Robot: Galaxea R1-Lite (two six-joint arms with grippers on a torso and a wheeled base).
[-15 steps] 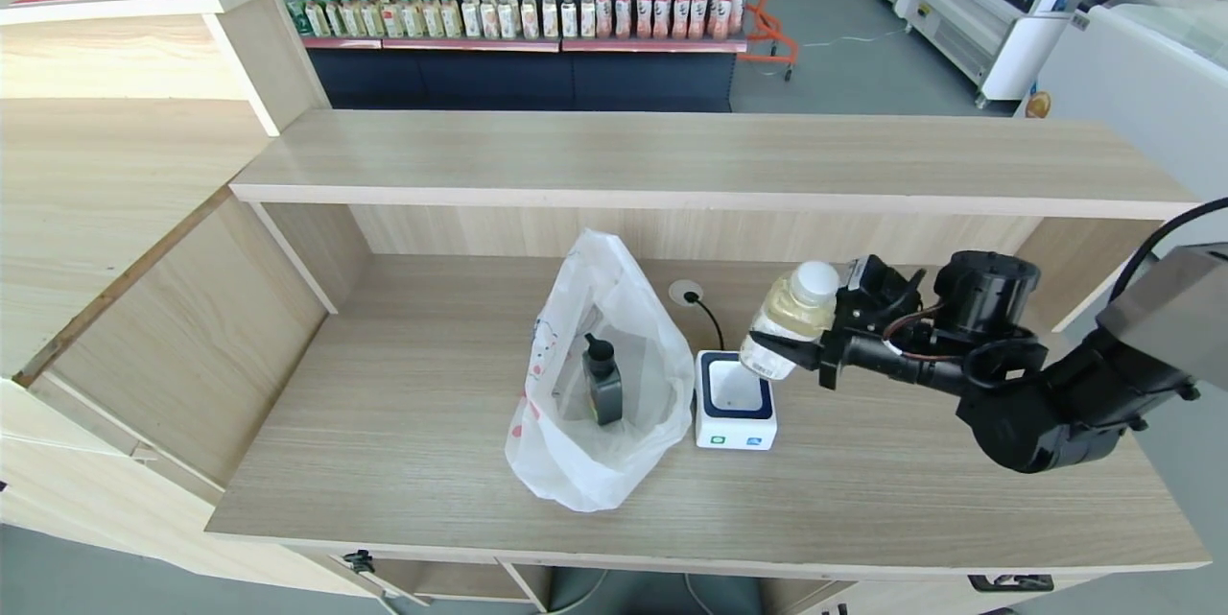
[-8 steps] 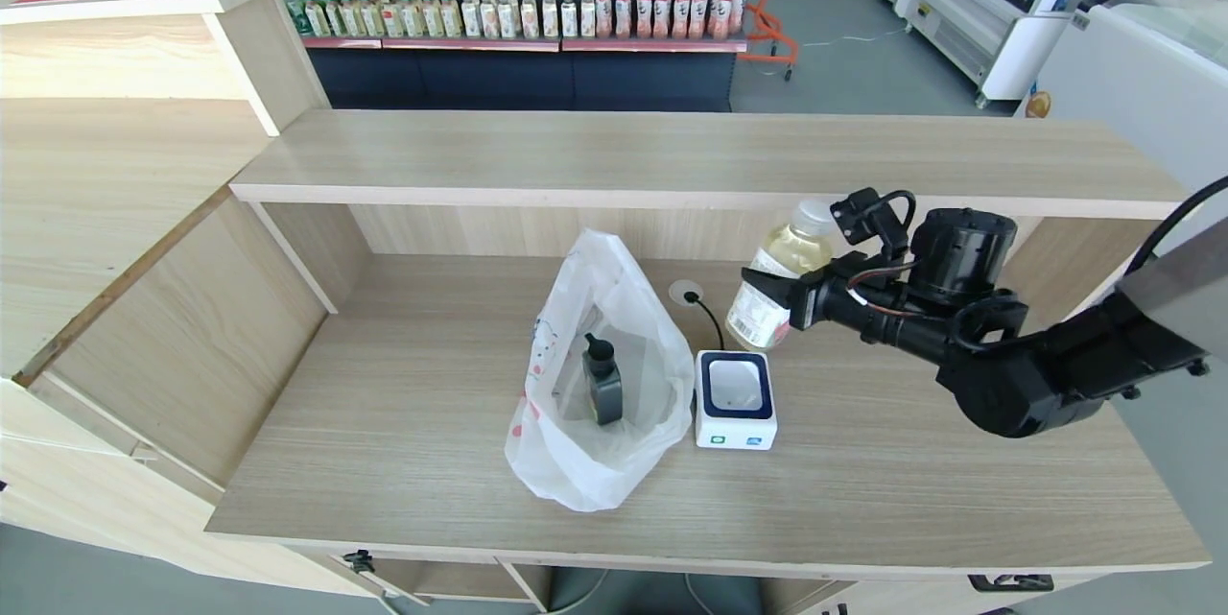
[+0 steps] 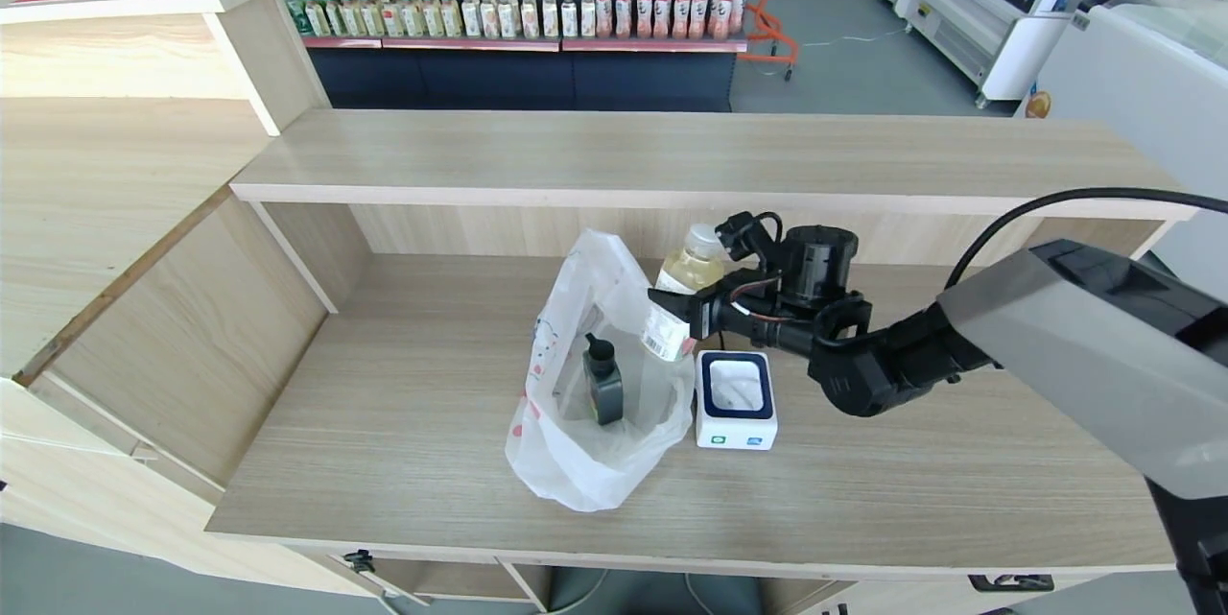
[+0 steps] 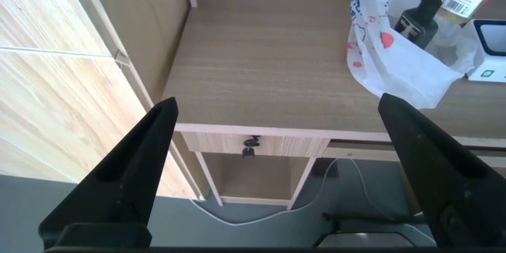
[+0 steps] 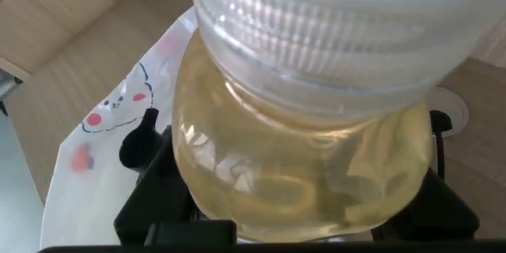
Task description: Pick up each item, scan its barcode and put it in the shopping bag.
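- Bottle [image 3: 683,294] first. Where was it?
- It was in the right gripper [image 3: 686,308], up in the air. The fingers were closed around its middle.
- What did it look like?
- It was see-through, with pale yellow drink inside and a white cap. A label with black bars was stuck near its bottom end.
- Was it standing straight?
- No, it leaned. The cap pointed to 1 o'clock and the bottom end to 7 o'clock.
- And the shopping bag [image 3: 585,442]?
- The white bag stood open on the wooden counter [image 3: 863,500]. The bottle's bottom end was over the bag's mouth, at the 3 o'clock edge. I could not tell if they touched.
- Was anything in the bag?
- Yes, 1 dark pump bottle [image 3: 602,390], standing up.
- Where was the scanner [image 3: 735,399]?
- Just beside the bag, at its 3 o'clock. The held bottle was at the scanner's 11 o'clock.
- What about the left gripper [image 4: 277,109]?
- Its 2 fingers were spread wide with nothing between them. It hung out past the counter's front edge, well apart from the bag.
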